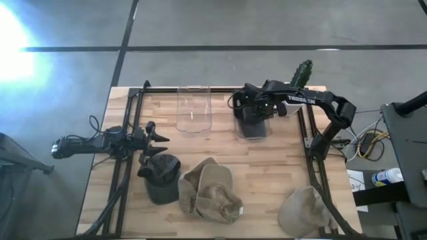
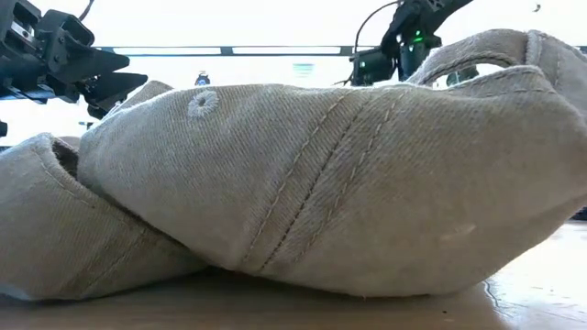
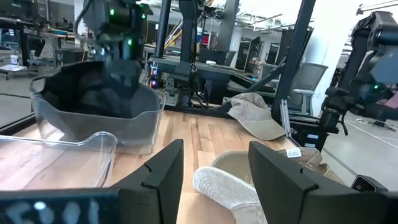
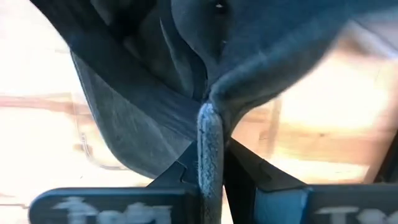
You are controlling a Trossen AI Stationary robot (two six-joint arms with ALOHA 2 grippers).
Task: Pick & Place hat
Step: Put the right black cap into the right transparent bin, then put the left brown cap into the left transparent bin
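My right gripper (image 1: 254, 111) reaches in from the table's right over the right clear bin (image 1: 253, 133) and is shut on a dark grey hat (image 1: 253, 123). The hat hangs down inside that bin (image 3: 93, 118). My left gripper (image 1: 160, 141) is open and touches nothing. It hovers by the table's left side, just beyond a black cap (image 1: 162, 179) lying on the wood. A tan hat (image 1: 209, 192) lies crumpled at the near middle and fills the low view (image 2: 303, 183). Another tan hat (image 1: 303, 210) lies at the near right corner. My right gripper pinches a bunched fold of the dark grey hat's cloth (image 4: 210, 134) between its two fingers, coming from above and pointing down. The rest of the hat (image 4: 155, 68) hangs below the fingers into the clear bin. Whether it touches the bin floor cannot be seen.
A second clear bin (image 1: 193, 110) stands without anything in it at the far middle, left of the one with the hat. Black frame rails (image 1: 127, 133) run along both sides of the table. A small green cactus (image 1: 301, 72) stands at the far right corner.
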